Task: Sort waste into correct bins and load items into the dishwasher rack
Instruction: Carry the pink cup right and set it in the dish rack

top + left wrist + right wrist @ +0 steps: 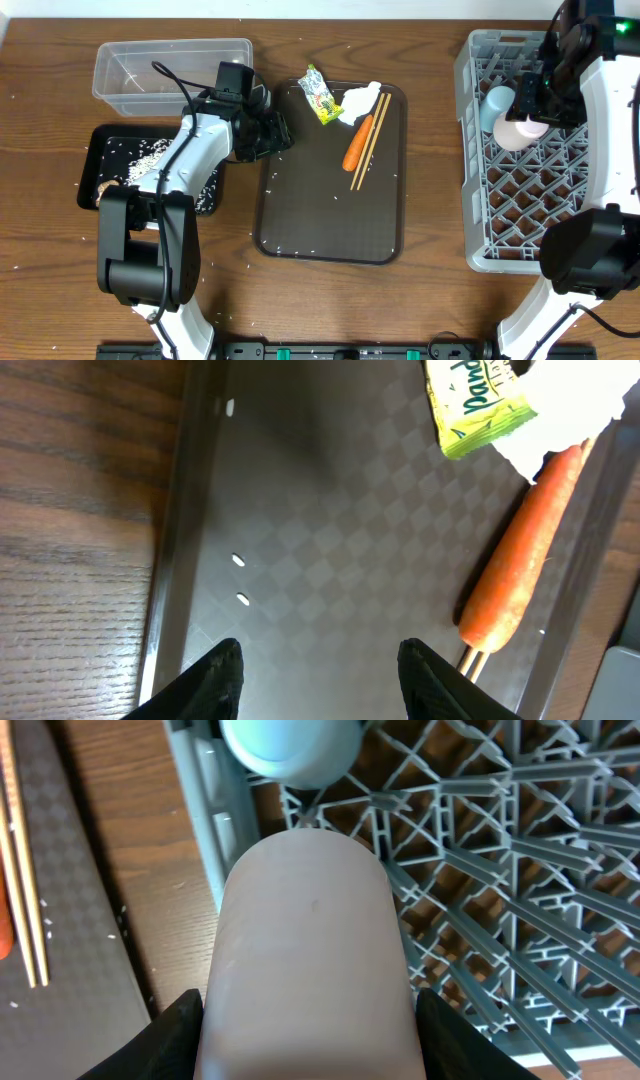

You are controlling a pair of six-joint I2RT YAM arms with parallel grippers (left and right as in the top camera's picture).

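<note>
The grey dishwasher rack (520, 215) stands at the right. My right gripper (310, 1020) is shut on the pale pink cup (310, 940) over the rack's left part (480, 850), next to a light blue cup (290, 745). My left gripper (320, 680) is open and empty, low over the left edge of the brown serving tray (330, 510). The carrot (520, 560), foil wrapper (475, 405), tissue (362, 100) and chopsticks (371, 140) lie on that tray. Rice (150, 155) and a brown lump (102, 195) lie in the black tray (95, 140). No other blue dishes are in view.
The clear tub (170, 70) stands behind the black tray at the top left. Loose rice grains (238, 560) lie on the serving tray and on the wooden table (430, 150). A strip of bare table separates the serving tray from the rack.
</note>
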